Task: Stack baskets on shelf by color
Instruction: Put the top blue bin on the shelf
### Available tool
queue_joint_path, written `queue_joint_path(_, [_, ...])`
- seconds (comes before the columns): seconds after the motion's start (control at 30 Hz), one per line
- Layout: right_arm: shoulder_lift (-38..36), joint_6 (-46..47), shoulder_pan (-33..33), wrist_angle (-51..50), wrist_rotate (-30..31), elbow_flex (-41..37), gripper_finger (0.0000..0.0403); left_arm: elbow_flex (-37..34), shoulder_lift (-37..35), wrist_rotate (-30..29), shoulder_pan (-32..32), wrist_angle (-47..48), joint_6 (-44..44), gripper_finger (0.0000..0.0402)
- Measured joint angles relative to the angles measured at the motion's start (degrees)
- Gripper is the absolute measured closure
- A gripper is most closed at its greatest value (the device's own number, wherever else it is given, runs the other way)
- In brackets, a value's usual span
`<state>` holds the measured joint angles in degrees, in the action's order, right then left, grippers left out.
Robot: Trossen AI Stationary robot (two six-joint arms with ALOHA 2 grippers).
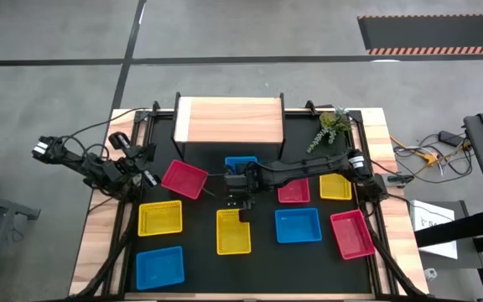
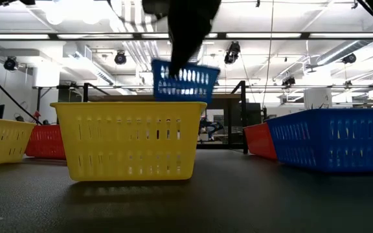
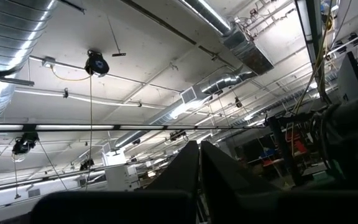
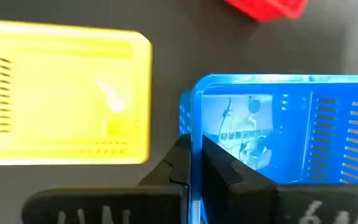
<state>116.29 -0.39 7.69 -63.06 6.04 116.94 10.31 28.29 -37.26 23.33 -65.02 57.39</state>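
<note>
Task barely begun: light-wood plank shelf on thin black legs (image 1: 229,119) is bare, no stacks yet. Right tool (image 4: 192,163) pinched shut on the rim of a small blue perforated plastic basket (image 1: 241,165), raised off the black table (image 1: 267,252) just in front of shelf. Other eight baskets, e.g. yellow one (image 1: 232,231), lie spread on table. Left tool (image 1: 147,178) shut, empty, at table's left near a red basket (image 1: 184,179).

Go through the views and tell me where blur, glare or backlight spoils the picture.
Right wrist view: the yellow basket is smeared with blur, while the blue basket in the right gripper stays sharp. Low view: bright ceiling strips leave the arm a black silhouette. Left wrist view: glare on the duct. High view: even light.
</note>
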Motion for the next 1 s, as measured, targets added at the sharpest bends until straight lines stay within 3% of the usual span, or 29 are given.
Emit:
queue_joint_path(0.3, [0.00, -0.13, 3.11, -2.66, -0.03, 11.86, 0.0394, -0.48, -0.91, -0.20, 0.00, -0.02, 0.03, 0.0401])
queue_joint_path(0.5, [0.00, -1.59, 3.51, -4.09, 8.10, 17.32, 0.0394, -1.50, -2.53, -0.17, 0.00, 0.04, 0.56, 0.0401])
queue_joint_path(0.83, [0.00, -4.10, -5.07, -16.22, 15.08, 17.73, 0.0394, -2.77, -5.21, 0.12, 0.00, -0.06, 0.58, 0.0401])
queue_joint_path(1.0, [0.00, -7.02, -10.56, -19.91, 15.11, 17.71, 0.0394, -2.95, -5.57, 0.63, 0.00, -0.12, 0.58, 0.0401])
